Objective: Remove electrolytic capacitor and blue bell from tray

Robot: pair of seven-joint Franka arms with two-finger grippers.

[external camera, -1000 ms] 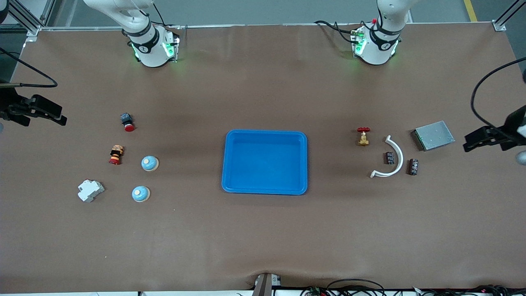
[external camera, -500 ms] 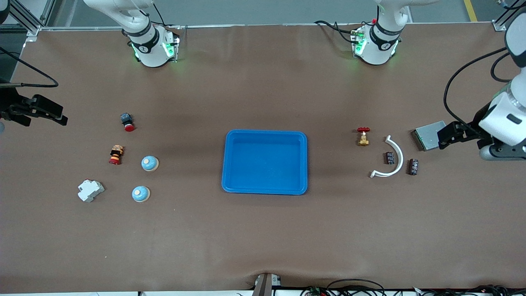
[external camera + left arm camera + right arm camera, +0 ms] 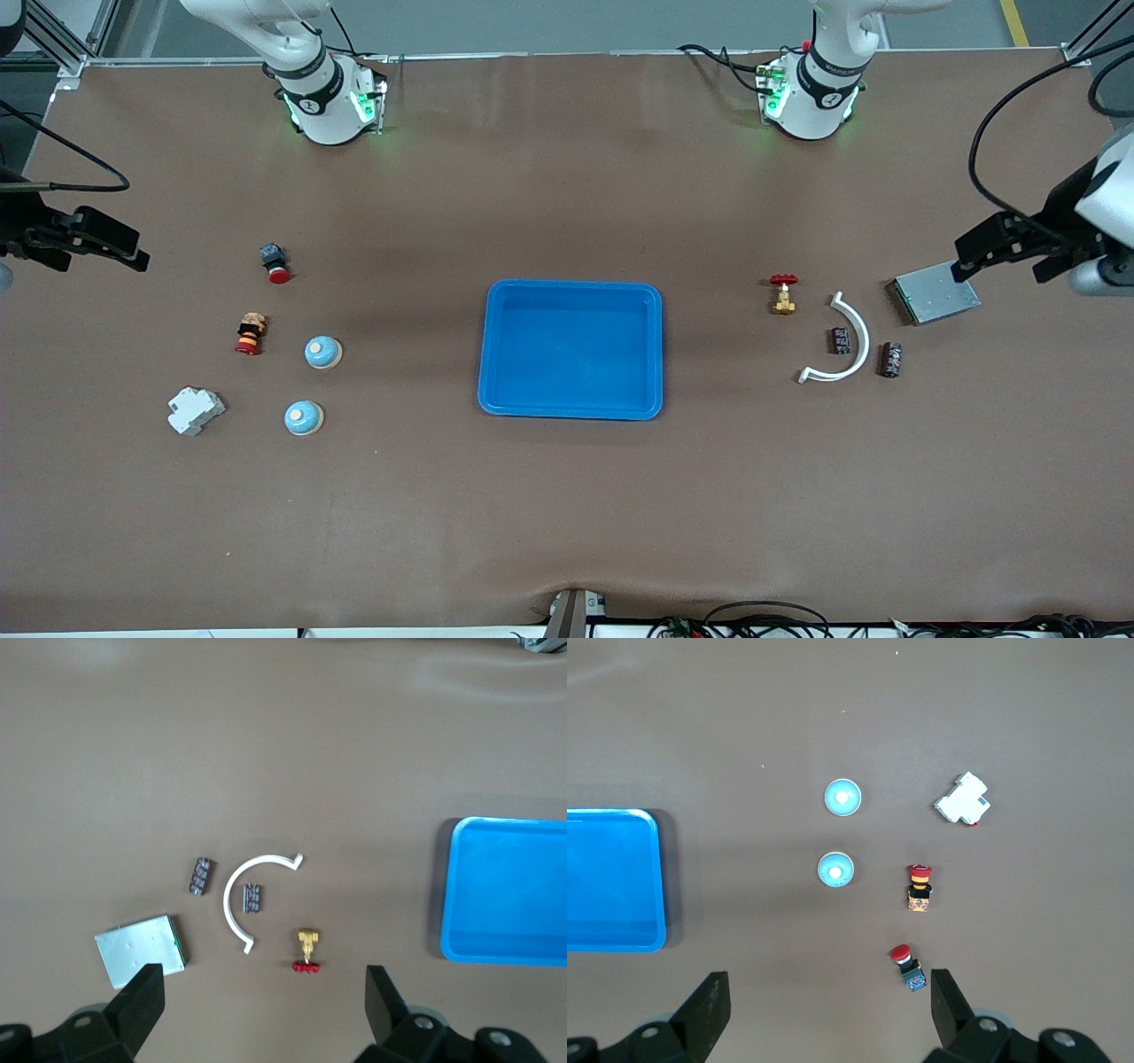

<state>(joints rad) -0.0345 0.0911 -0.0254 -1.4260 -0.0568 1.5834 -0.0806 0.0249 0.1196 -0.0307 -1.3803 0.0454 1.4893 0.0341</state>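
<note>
A: Where are the task items found?

B: Two capacitors [image 3: 840, 340] [image 3: 889, 360] are seen at the left arm's end, flanking a white arc [image 3: 849, 338]. Two bells [image 3: 322, 352] [image 3: 303, 417] are seen at the right arm's end. The blue tray [image 3: 496, 354] is centred.

A: Grippers?

B: Left gripper [image 3: 970, 254] is held over the metal plate [image 3: 930, 297], right gripper [image 3: 115, 250] over bare table; both jaws are spread, nothing gripped.

High front view, wrist views downward

Light is even and soft from above; the blue tray [image 3: 573, 349] casts only a faint shadow on the table [image 3: 567, 496]. No glare, all views are sharp.
</note>
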